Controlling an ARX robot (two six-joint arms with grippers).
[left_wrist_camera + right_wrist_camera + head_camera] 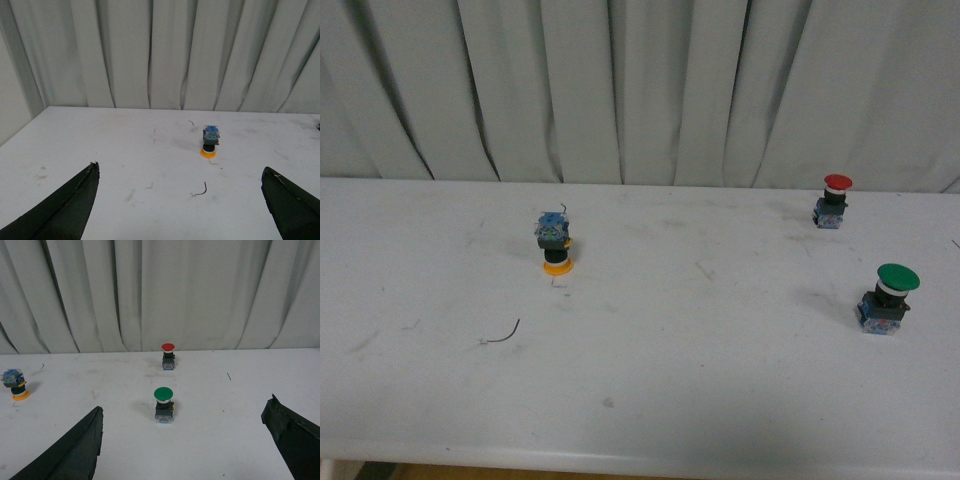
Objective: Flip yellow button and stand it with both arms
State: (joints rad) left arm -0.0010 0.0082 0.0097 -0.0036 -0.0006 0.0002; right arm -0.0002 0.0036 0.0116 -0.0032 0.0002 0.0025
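Note:
The yellow button (556, 243) stands upside down on the white table (670, 380), left of centre: yellow cap down, black collar in the middle, blue block on top. It also shows in the left wrist view (210, 142), well ahead of my open left gripper (180, 200), and at the edge of the right wrist view (15, 384). My right gripper (182, 445) is open and empty, with the green-capped button well ahead of it. Neither arm shows in the front view.
A green-capped button (889, 298) stands upright at the right, also in the right wrist view (163, 404). A red-capped button (833, 201) stands upright behind it (168, 356). A thin bent wire (503, 333) lies front left. Grey curtain (640, 90) backs the table.

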